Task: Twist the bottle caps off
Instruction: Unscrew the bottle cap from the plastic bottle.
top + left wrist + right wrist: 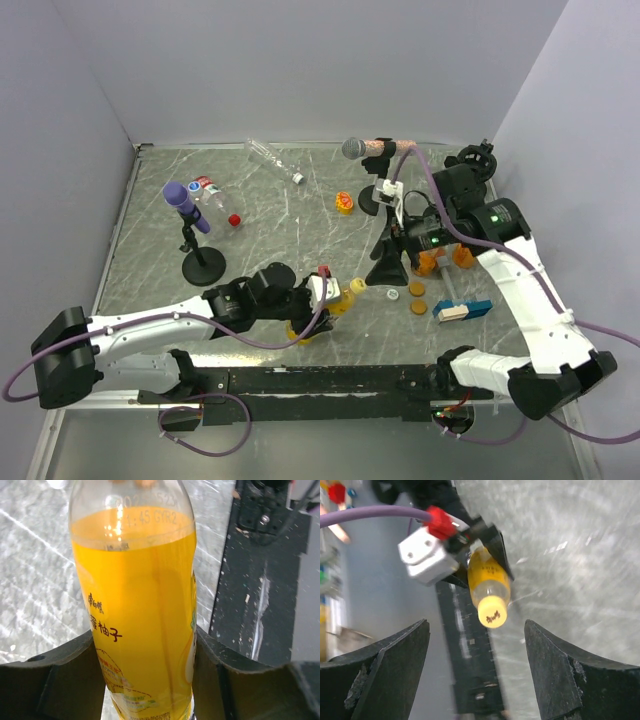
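Holding: our left gripper (145, 675) clamps the orange juice bottle (132, 595) near the table (300, 230) front edge.
Cap (492, 612): yellow, screwed on, facing our right gripper (476, 627), jaws apart.
Next: we close on it and twist.

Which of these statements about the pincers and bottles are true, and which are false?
1. The left pincer is shut on the juice bottle. True.
2. The right pincer is shut on the cap. False: it is open and not touching the cap.
3. The juice bottle's cap is off. False: the cap is on the neck.
4. A clear bottle lies on its side near the far wall. True.
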